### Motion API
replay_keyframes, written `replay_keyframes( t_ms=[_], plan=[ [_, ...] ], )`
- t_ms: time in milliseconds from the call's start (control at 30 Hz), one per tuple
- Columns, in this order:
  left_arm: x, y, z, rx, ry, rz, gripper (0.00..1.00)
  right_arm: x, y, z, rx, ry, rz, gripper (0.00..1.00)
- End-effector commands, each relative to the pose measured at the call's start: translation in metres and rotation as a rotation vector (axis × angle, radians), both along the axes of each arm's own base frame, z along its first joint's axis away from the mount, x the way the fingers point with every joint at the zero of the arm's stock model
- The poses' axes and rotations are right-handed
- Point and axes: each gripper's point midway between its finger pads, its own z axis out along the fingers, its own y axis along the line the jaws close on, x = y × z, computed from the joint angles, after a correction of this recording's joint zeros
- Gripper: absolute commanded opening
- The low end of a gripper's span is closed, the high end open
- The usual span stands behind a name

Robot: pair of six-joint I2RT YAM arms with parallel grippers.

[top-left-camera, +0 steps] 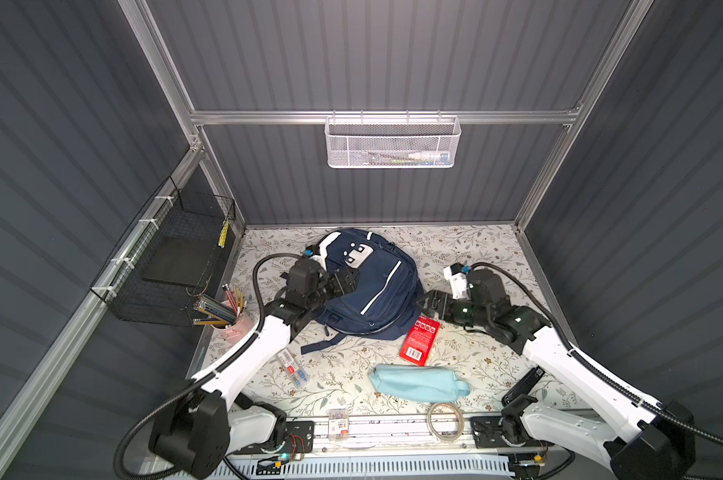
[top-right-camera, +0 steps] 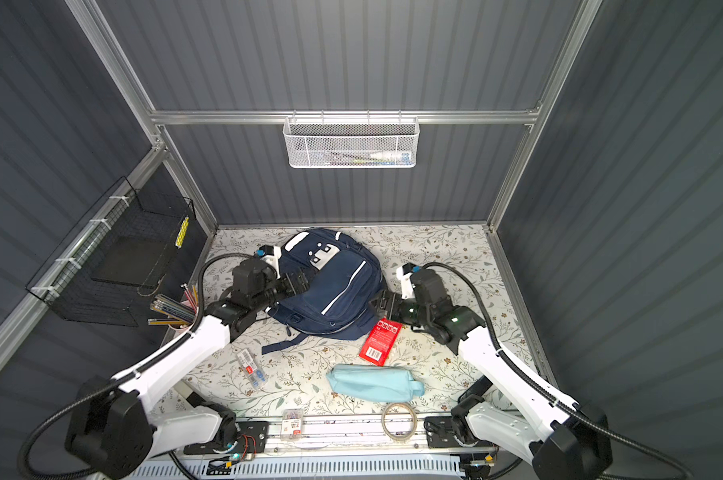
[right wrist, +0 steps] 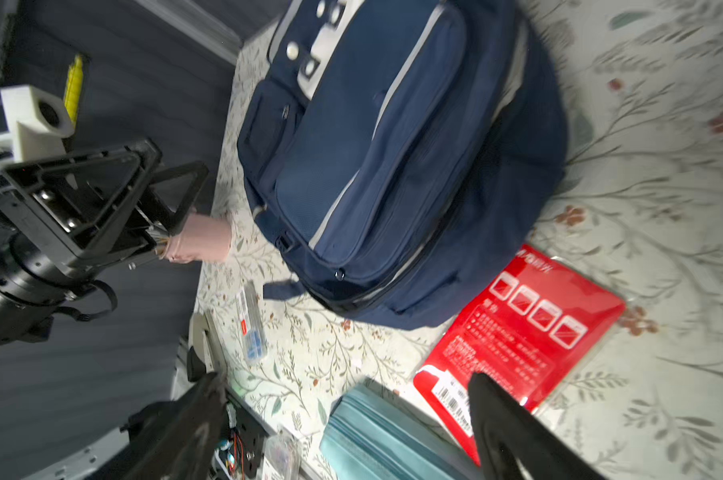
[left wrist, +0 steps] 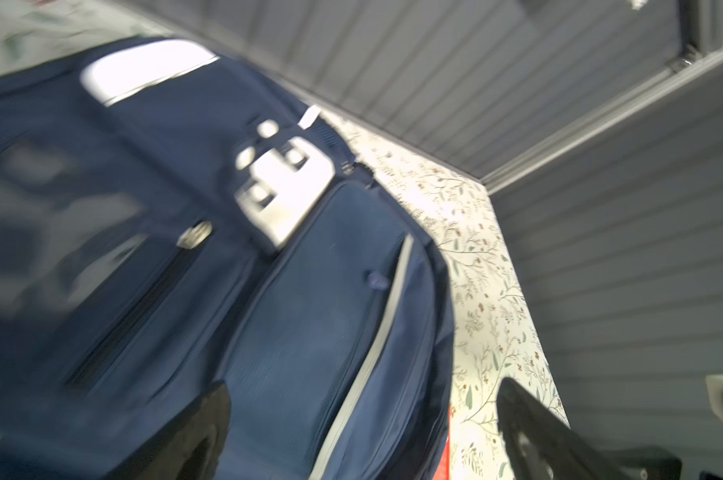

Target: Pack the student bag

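The student bag [top-left-camera: 376, 291] [top-right-camera: 335, 291] lies front side up at the back middle of the floral table: navy blue, with white stripes and a white buttoned patch. My left gripper [top-left-camera: 345, 283] [top-right-camera: 298, 283] is open over the bag's left side. In the left wrist view its fingers [left wrist: 204, 432] straddle the bag's [left wrist: 310, 316] front pocket and hold nothing. My right gripper [top-left-camera: 428, 305] [top-right-camera: 378, 304] is also open, just off the bag's right edge. In the right wrist view this gripper [right wrist: 347, 380] is empty, and the bag [right wrist: 393, 158] lies beyond it.
A red packet [top-left-camera: 420, 341] [right wrist: 530, 332] lies against the bag's near right corner. A light-blue pouch [top-left-camera: 418, 383] lies nearer the front. A pink pencil cup [top-left-camera: 233, 323], a refill pack [top-left-camera: 293, 368], a clip box [top-left-camera: 338, 424] and a tape roll [top-left-camera: 445, 419] are also there. A black wire basket [top-left-camera: 173, 266] hangs left.
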Motion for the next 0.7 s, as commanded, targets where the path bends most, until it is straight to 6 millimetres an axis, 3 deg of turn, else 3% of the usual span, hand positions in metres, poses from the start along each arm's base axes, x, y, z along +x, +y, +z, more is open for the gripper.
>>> replay_keyframes(
  t_ms=[0, 133, 233, 333, 433, 567, 633, 667],
  plan=[
    [-0.014, 0.041, -0.036, -0.053, 0.119, 0.177, 1.0, 0.003, 0.021, -0.009, -0.055, -0.015, -0.019, 0.86],
    [-0.02, 0.063, -0.061, -0.102, 0.17, 0.236, 1.0, -0.004, 0.071, -0.027, -0.096, -0.015, 0.058, 0.82],
    [-0.017, 0.077, -0.08, -0.057, 0.184, 0.287, 1.0, -0.012, 0.108, -0.036, -0.139, -0.019, 0.144, 0.81],
    [-0.012, 0.09, -0.108, -0.131, 0.227, 0.338, 1.0, -0.02, 0.138, -0.045, -0.137, 0.008, 0.215, 0.79],
    [-0.01, 0.081, -0.126, -0.252, 0.282, 0.321, 1.0, -0.026, 0.156, -0.053, -0.113, 0.032, 0.245, 0.79],
    [-0.01, 0.083, -0.146, -0.237, 0.316, 0.341, 1.0, -0.026, 0.167, -0.063, -0.101, 0.051, 0.263, 0.78],
    [-0.007, 0.084, -0.147, -0.223, 0.298, 0.336, 0.87, -0.026, 0.172, -0.066, -0.103, 0.048, 0.276, 0.77],
    [-0.005, 0.083, -0.145, -0.215, 0.291, 0.33, 0.74, -0.027, 0.175, -0.068, -0.107, 0.043, 0.287, 0.76]
  ],
)
